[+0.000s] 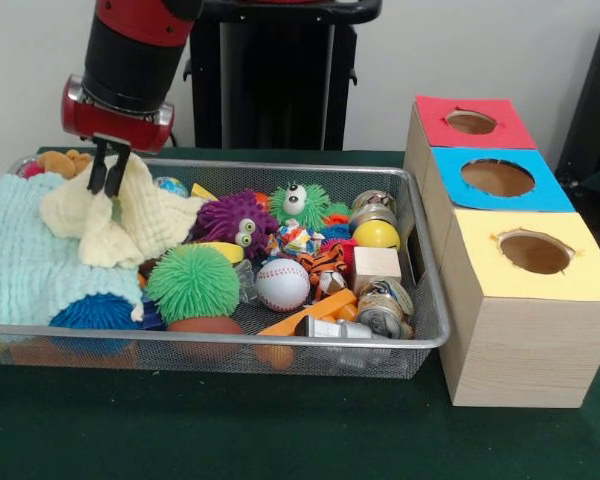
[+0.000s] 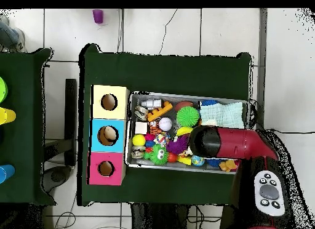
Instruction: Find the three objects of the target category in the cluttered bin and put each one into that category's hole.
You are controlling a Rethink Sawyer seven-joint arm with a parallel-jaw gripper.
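Observation:
The bin [image 1: 230, 337] is a silver wire mesh basket full of toys, balls, cans and cloths; it also shows in the overhead view [image 2: 184, 95]. My gripper [image 1: 108, 184] hangs over the bin's left end, its two black fingers pinched together on the top of a pale yellow cloth [image 1: 130, 225], which drapes down from them. In the overhead view the red arm [image 2: 227, 143] covers the gripper and the cloth. Three wooden boxes with holes stand beside the bin: red top [image 1: 470, 122], blue top [image 1: 500, 178], yellow top [image 1: 535, 252].
In the bin lie a mint cloth [image 1: 20, 260], a green spiky ball [image 1: 192, 283], a purple furry toy [image 1: 235, 222], a baseball [image 1: 282, 285], a yellow ball [image 1: 377, 236], a wooden block [image 1: 377, 265] and cans [image 1: 385, 305]. The table has a green cover [image 1: 280, 430].

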